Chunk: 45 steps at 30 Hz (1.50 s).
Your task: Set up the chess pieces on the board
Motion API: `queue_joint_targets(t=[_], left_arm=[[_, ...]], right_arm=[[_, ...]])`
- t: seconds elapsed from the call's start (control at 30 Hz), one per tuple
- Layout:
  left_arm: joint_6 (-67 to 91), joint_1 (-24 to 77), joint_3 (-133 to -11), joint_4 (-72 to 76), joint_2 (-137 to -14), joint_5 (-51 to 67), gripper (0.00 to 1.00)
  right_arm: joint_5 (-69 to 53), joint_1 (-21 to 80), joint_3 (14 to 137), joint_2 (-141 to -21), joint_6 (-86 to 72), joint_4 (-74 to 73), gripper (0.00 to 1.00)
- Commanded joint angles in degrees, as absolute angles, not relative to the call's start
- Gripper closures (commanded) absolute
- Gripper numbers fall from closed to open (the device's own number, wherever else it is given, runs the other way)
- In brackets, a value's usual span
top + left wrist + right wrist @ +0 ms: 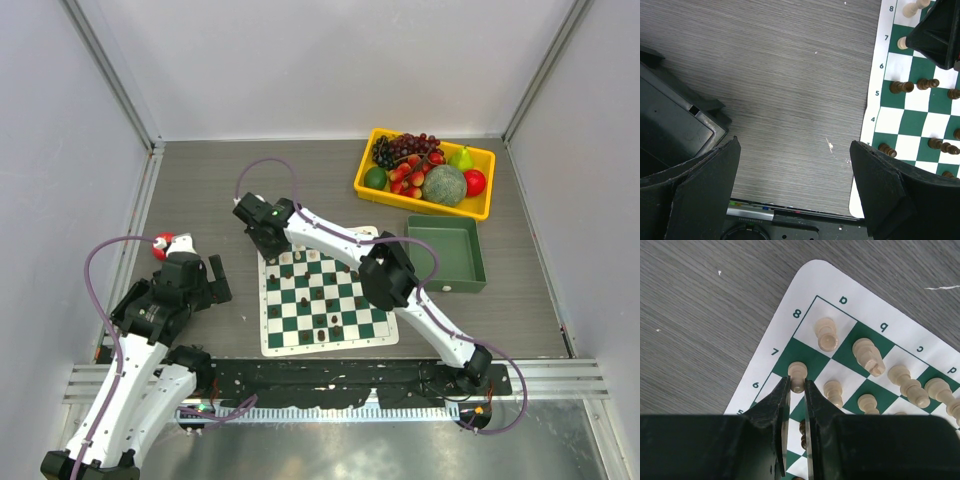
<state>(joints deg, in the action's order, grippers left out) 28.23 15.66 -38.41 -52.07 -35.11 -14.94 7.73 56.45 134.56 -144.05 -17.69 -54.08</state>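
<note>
Left of the board (325, 300), bare worktop (790, 100) gives wide passage. Over the board's far-left corner the right end effector (796, 385), clamped on a cream pawn (797, 374), blocks entry. Cream pieces (867, 355) crowd beside it with narrow gaps. A green bin (445, 250) walls the board's right side.

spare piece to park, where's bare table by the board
Bare table left of the board, up to the left gripper; also past its far edge, left of the yellow tray. Crowded: the a8 corner, where the right gripper pinches a cream pawn.
</note>
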Motion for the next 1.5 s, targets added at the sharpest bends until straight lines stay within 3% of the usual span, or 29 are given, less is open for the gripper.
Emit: queue_joint_targets(t=[0.0,0.17,0.47,0.67,0.87,1.07,1.47], left_arm=[[27.95,15.38,-38.41,-49.57,-35.07,-14.68,0.01],[27.95,15.38,-38.41,-49.57,-35.16,-14.68,0.01],[27.86,15.38,-38.5,-49.57,-35.24,-14.77,0.01],[27.95,15.38,-38.41,-49.66,-35.33,-14.85,0.01],[27.95,15.38,-38.5,-49.75,-35.59,-15.12,0.01],[28.21,15.47,-38.5,-49.92,-35.77,-15.29,0.01],[28.12,15.38,-38.58,-49.75,-34.98,-14.85,0.01]], right_arm=[[9.93,56.43,136.85,-144.32,-17.84,-53.79,0.8],[9.67,56.51,137.02,-144.23,-18.02,-53.35,0.79],[4.49,56.16,136.5,-142.47,-19.07,-53.18,0.65],[3.51,55.55,135.45,-137.03,-18.81,-52.82,0.62],[5.61,55.28,123.77,-122.55,-17.75,-46.68,0.58],[9.58,54.05,103.75,-109.89,-18.71,-42.54,0.53],[10.01,53.26,74.64,-92.48,-26.98,-36.57,0.52]])
